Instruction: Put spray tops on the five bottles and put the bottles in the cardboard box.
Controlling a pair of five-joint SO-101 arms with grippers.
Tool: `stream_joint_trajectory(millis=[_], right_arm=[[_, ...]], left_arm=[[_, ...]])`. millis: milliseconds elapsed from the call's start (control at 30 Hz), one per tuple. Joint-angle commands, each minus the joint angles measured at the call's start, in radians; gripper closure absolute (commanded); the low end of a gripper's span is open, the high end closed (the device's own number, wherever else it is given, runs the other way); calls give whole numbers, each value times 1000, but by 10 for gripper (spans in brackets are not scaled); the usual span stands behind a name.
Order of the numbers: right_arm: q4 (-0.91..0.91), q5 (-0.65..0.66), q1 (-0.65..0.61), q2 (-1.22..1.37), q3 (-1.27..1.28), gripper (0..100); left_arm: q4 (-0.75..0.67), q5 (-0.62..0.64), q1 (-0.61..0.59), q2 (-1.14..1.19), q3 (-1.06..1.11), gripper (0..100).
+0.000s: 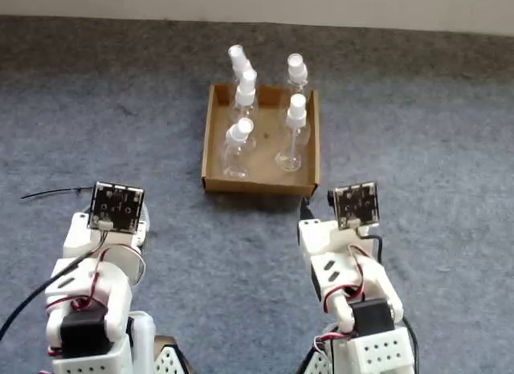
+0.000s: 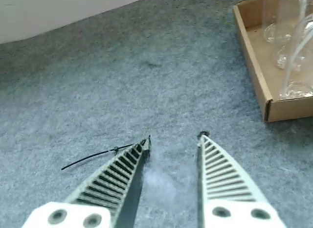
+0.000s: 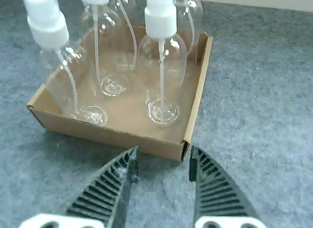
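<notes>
The cardboard box (image 1: pixel 257 184) sits on the grey carpet at the middle of the high view. Inside it stand several clear bottles, each with a white spray top, such as one bottle (image 1: pixel 239 145) at the near left and another bottle (image 1: pixel 294 133) at the near right. My right gripper (image 3: pixel 161 162) is open and empty, just short of the box's near wall (image 3: pixel 112 135), with a capped bottle (image 3: pixel 161 57) right behind that wall. My left gripper (image 2: pixel 173 138) is open and empty over bare carpet, with the box (image 2: pixel 254 66) off to its side.
A thin black cable tie (image 2: pixel 93 155) lies on the carpet beside the left fingertip, also seen as a black cable tie (image 1: pixel 56 193) in the high view. A pale wall (image 1: pixel 257 5) runs along the carpet's far edge. Open carpet surrounds the box.
</notes>
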Motion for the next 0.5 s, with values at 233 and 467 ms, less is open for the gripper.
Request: stream_joint_trajectory(millis=[233, 467], right_arm=[[242, 66, 12, -157, 87, 883], [275, 69, 12, -159, 222, 883]], left_arm=[[-3, 5, -38, -50, 211, 927], [-69, 5, -38, -44, 389, 928]])
